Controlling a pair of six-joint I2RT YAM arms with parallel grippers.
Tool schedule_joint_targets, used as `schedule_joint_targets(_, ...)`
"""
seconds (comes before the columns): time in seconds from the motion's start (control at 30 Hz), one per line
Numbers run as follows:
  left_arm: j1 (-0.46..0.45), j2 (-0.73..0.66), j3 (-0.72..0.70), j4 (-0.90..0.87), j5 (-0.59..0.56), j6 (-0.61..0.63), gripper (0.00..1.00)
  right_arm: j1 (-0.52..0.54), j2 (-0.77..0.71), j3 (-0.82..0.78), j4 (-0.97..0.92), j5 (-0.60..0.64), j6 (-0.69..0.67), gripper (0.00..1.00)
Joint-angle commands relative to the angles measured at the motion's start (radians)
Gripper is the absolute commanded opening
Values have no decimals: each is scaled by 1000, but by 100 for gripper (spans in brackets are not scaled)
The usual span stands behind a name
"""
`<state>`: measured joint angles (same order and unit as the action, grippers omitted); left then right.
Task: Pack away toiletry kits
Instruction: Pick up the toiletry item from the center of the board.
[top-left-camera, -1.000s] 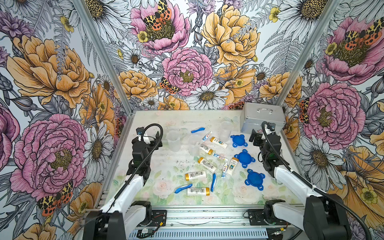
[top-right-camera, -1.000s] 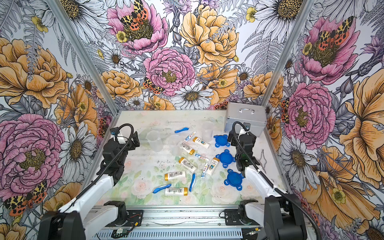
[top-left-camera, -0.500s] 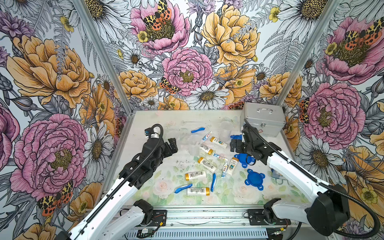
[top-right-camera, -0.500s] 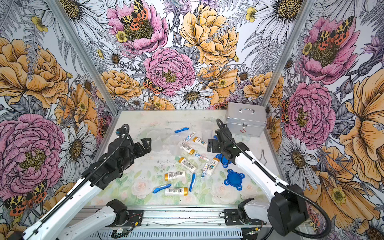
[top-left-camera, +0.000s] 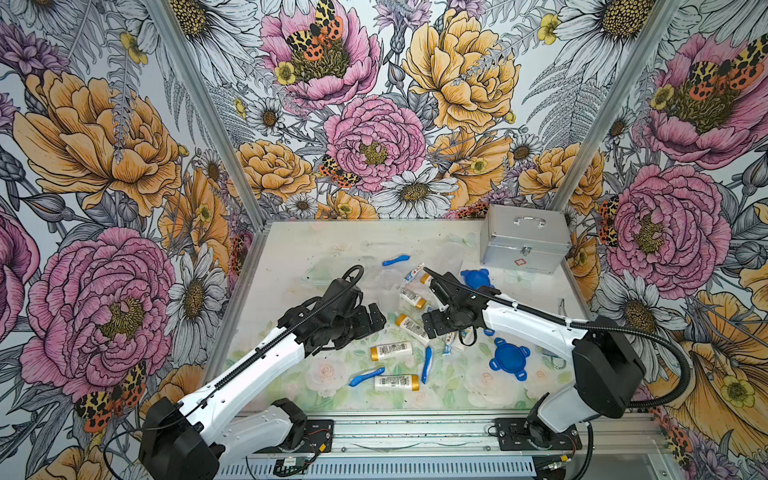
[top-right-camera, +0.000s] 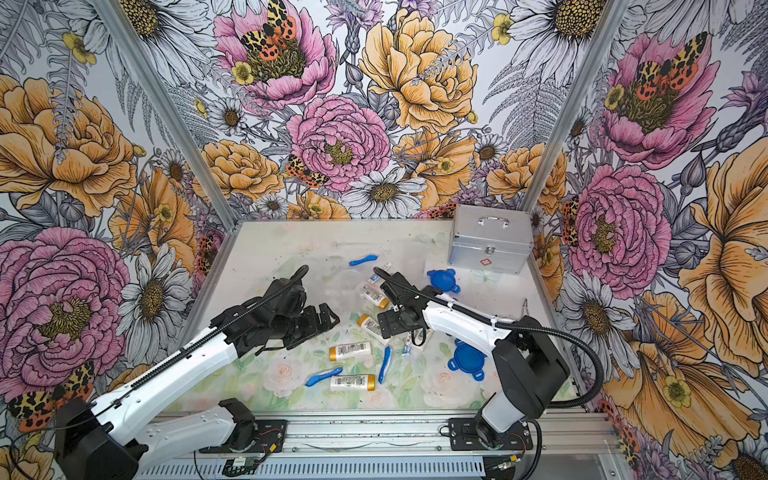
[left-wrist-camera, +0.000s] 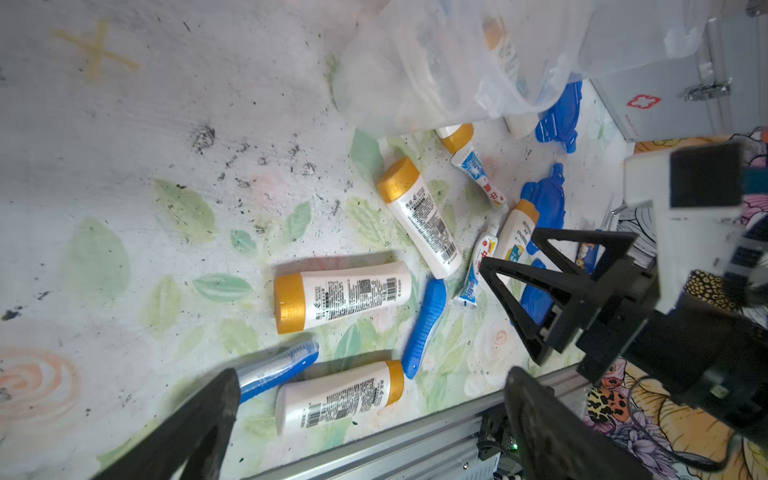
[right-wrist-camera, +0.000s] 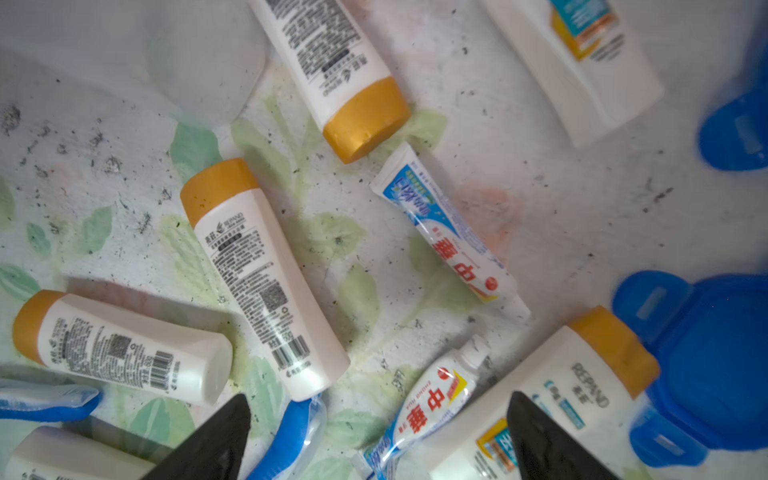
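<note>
Bottles (top-left-camera: 392, 351) scattered (all lying flat) — silver case (top-left-camera: 525, 245) behind.

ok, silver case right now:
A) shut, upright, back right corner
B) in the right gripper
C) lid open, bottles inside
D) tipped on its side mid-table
A: in both top views the silver case stands upright at the back right corner of the table, lid down and handle on top, with nothing gripping it.
</note>
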<state>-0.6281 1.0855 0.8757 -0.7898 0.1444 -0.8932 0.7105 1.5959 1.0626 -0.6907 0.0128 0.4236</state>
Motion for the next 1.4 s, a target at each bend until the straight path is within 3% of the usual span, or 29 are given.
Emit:
schedule_joint_targets(0.0,13,-11,-17,-11,61,-37,99,22,69,68,52,-25,-57,94)
schedule_joint_targets(0.33,32,-88,-49,-11,37,-91,99,43,199,92,96,-56,-94,80)
schedule_joint_targets(0.7,48,-68,-41,-29,34,-89,99,61,235,44,123,-66,-114,50)
schedule_joint_targets(0.83,51,-56,-35,-32,37,-84,99,65,218,14,131,-61,-124,44)
schedule_joint_targets(1.13,47,-16,8,-40,62,-42,99,72,90,-89,169,-60,-140,24)
schedule_joint_targets(1.37,24,93,133,-35,137,14,99,73,-162,-166,285,-190,-152,16)
